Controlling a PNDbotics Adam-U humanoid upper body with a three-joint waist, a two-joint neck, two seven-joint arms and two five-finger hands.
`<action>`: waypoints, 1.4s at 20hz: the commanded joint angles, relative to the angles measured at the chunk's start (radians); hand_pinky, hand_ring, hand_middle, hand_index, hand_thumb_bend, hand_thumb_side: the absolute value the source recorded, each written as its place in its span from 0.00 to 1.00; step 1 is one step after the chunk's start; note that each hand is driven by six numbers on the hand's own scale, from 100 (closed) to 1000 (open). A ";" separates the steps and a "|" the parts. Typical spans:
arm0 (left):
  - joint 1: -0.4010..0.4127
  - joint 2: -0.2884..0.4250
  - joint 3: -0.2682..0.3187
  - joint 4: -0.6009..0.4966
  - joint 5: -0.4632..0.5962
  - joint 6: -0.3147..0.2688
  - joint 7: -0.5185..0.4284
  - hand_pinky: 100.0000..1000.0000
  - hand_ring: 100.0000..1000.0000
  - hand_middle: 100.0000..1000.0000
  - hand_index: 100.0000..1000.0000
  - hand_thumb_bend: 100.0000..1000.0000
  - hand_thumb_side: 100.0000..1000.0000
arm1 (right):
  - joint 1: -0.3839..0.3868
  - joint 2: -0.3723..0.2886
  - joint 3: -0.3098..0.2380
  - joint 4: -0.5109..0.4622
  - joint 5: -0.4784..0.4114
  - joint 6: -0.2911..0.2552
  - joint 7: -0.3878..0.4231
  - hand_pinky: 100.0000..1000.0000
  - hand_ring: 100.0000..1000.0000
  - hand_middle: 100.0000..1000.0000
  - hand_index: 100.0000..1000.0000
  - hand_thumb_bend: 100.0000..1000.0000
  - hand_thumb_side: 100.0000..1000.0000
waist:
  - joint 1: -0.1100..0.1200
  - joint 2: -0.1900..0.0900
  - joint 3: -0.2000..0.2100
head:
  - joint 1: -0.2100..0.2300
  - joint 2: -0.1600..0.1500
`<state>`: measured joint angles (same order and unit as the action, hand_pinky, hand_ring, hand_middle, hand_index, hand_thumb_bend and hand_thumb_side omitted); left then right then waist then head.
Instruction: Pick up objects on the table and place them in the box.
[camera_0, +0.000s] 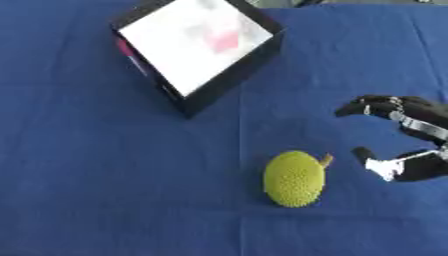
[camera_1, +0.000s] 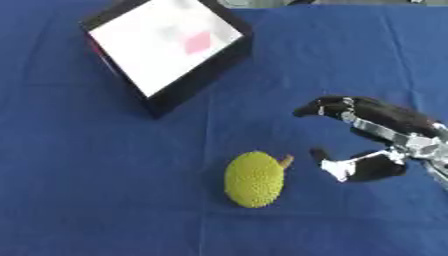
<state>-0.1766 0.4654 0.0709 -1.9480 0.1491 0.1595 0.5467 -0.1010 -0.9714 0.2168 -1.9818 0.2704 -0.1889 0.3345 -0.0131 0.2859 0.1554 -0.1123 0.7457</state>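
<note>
A yellow-green bumpy fruit with a short brown stem lies on the blue tablecloth near the front middle. My right hand comes in from the right and hovers just right of the fruit, open, fingers arched above and thumb below, holding nothing. The box stands at the back left, black-walled with a white inside, and a pink thing lies in it. My left hand shows in neither view.
The blue cloth covers the whole table. Bare cloth stretches to the left of the fruit and between the fruit and the box.
</note>
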 joint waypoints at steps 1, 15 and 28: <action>-0.003 0.018 0.003 -0.007 0.005 -0.001 -0.005 0.69 0.73 0.73 0.87 0.08 0.78 | -0.009 -0.014 0.009 -0.018 0.012 -0.008 0.032 1.00 0.92 0.82 0.92 0.00 0.18 | -0.014 -0.037 -0.001 | -0.001 0.012; 0.016 0.023 -0.001 0.009 -0.004 0.002 -0.016 0.69 0.73 0.72 0.86 0.08 0.79 | -0.054 0.010 0.055 -0.018 0.057 -0.111 0.037 1.00 0.93 0.82 0.92 0.00 0.18 | -0.026 -0.057 -0.013 | 0.001 0.024; 0.011 0.021 -0.010 0.021 -0.001 0.004 -0.027 0.70 0.73 0.72 0.85 0.08 0.80 | -0.078 0.071 0.122 -0.018 0.100 -0.135 0.140 1.00 0.94 0.82 0.92 0.00 0.16 | -0.032 -0.051 -0.022 | -0.008 0.024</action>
<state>-0.1540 0.4654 0.0582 -1.9176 0.1470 0.1644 0.5243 -0.1685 -0.8879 0.3419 -1.9819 0.3652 -0.3212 0.4641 -0.0339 0.2619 0.1328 -0.1171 0.7628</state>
